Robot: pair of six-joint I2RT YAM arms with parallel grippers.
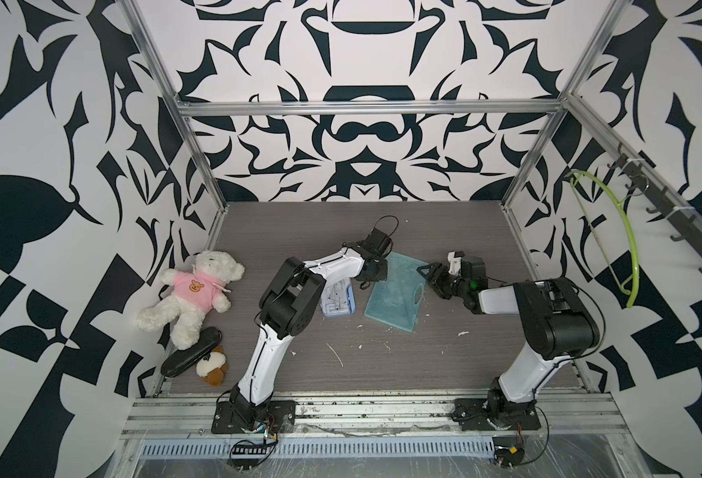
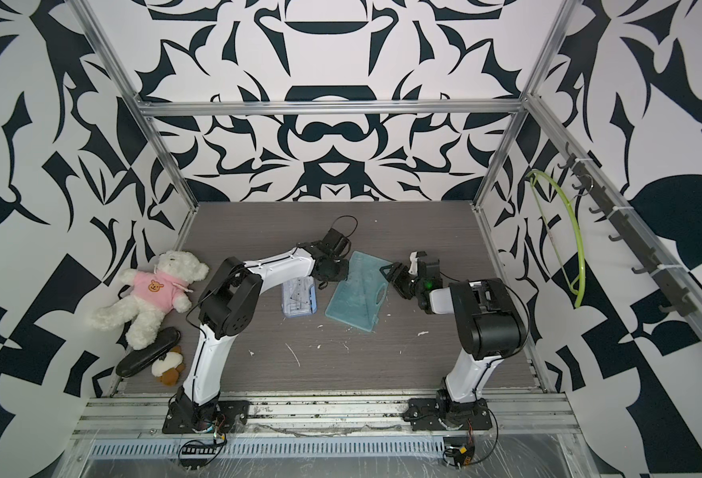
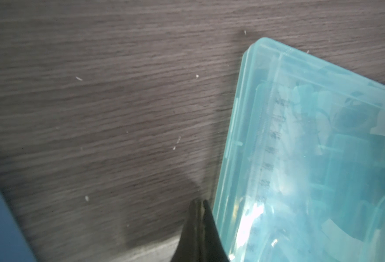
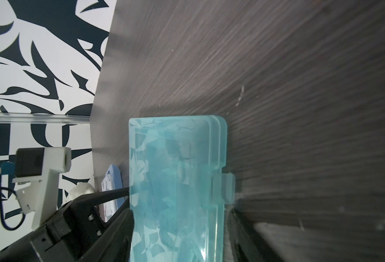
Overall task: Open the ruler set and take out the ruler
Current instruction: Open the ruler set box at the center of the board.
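Observation:
The ruler set [image 1: 394, 294] [image 2: 355, 296] is a flat teal see-through case lying closed on the table, between my two arms. Through its lid I make out the ruler's [image 3: 273, 136] scale marks. My left gripper [image 3: 198, 200] [image 1: 380, 273] is shut with nothing in it, and its tip rests against the case's left long edge. My right gripper [image 4: 179, 209] [image 1: 425, 275] is turned on its side and open at the case's far right corner. One finger [image 4: 118, 229] hangs over the lid. The other finger [image 4: 239, 238] sits low beside the latch tab [image 4: 224, 186].
A smaller clear and blue case [image 1: 338, 299] lies under the left forearm. A white teddy in a pink shirt [image 1: 194, 289], a black pouch [image 1: 192, 351] and a small plush [image 1: 212, 364] lie along the left wall. A green hanger [image 1: 618, 231] hangs on the right wall.

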